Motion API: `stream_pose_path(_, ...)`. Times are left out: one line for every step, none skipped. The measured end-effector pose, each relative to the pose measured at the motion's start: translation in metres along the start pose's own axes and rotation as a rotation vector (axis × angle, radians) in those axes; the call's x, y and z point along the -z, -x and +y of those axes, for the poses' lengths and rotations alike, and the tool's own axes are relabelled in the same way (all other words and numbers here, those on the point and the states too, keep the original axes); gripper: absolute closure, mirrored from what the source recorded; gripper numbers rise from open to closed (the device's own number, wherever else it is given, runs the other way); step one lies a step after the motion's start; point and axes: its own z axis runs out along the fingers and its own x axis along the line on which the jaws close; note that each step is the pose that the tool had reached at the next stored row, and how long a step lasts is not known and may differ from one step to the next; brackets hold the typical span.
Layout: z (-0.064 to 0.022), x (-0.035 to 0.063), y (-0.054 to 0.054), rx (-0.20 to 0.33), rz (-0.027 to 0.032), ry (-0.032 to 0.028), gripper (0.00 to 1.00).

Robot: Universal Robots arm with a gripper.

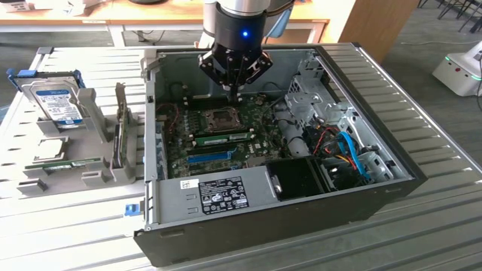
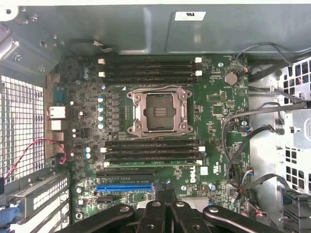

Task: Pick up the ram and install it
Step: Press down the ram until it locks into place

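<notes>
Below the closed, empty pincer (image 1: 236,86), ram (image 1: 226,136) seated in motherboard (image 1: 226,141) slot

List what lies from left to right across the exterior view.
Hard drive in its grey holder, spare ram on the grey tray → open computer case with a ram seated on the motherboard, gripper above → white machine.

Ram (image 1: 227,136): thin green stick, seated on edge in a motherboard (image 1: 226,127) slot just below the CPU socket (image 1: 223,117); green edge (image 2: 153,163) runs level along the black slots.
</notes>
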Motion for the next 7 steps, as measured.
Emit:
stream_pose_path(0.0003, 0.0000, 0.0000, -0.001, -0.0001, 0.0000, 0.89)
stream_pose_path(0.0003, 0.0000, 0.0000, -0.002, -0.0001, -0.0001, 0.89)
stream_pose_path(0.0003, 0.0000, 0.0000, -0.002, -0.0001, -0.0001, 0.89)
stream_pose_path(0.0004, -0.0001, -0.0001, -0.002, -0.0001, -0.0001, 0.89)
stream_pose_path(0.0004, -0.0001, 0.0000, -0.002, -0.0001, 0.0000, 0.89)
stream_pose_path(0.0004, -0.0001, 0.0000, -0.002, -0.0001, -0.0001, 0.89)
stream_pose_path(0.0004, -0.0001, -0.0001, -0.002, -0.0001, -0.0001, 0.89)
